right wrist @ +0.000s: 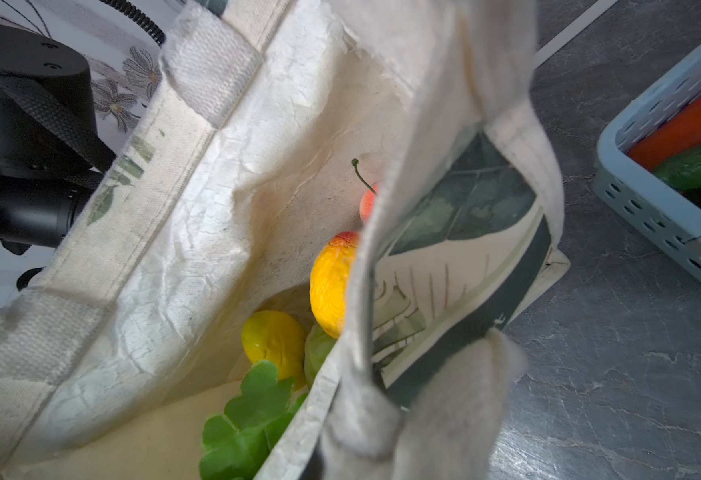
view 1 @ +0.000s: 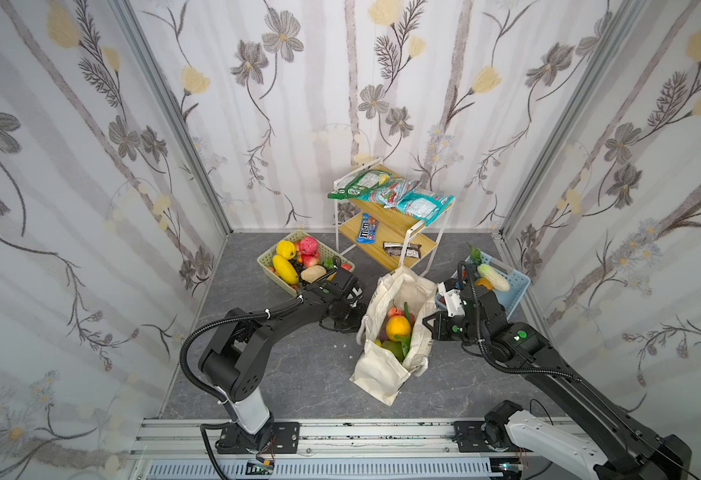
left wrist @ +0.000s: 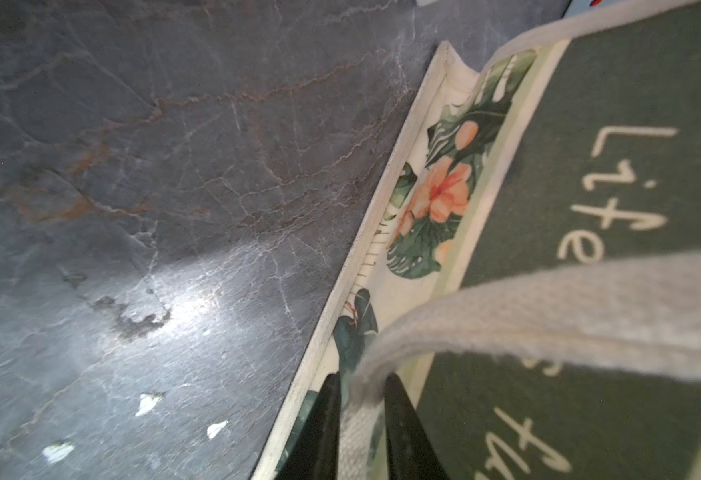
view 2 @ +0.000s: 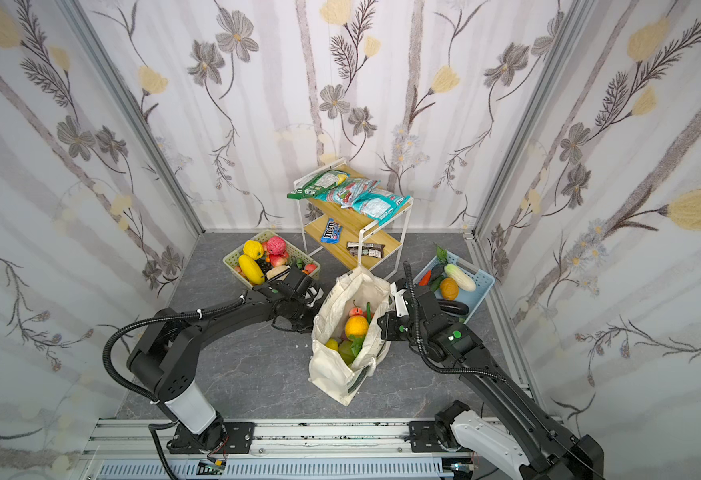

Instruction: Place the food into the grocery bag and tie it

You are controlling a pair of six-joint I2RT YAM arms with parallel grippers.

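White rope handle [left wrist: 548,316] of grocery bag [left wrist: 631,124] pinched in left gripper [left wrist: 361,382]

Lab test booth: flowered wallpaper panels [view 1: 349,83], aluminium corner posts [view 1: 170,109], slotted mounting rail [view 1: 382,434] at the front.

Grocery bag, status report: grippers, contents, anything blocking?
Left gripper pinching a rope handle. Right gripper shut at bag rim, grip hidden. Grocery bag standing open, food inside. Nothing in the way.
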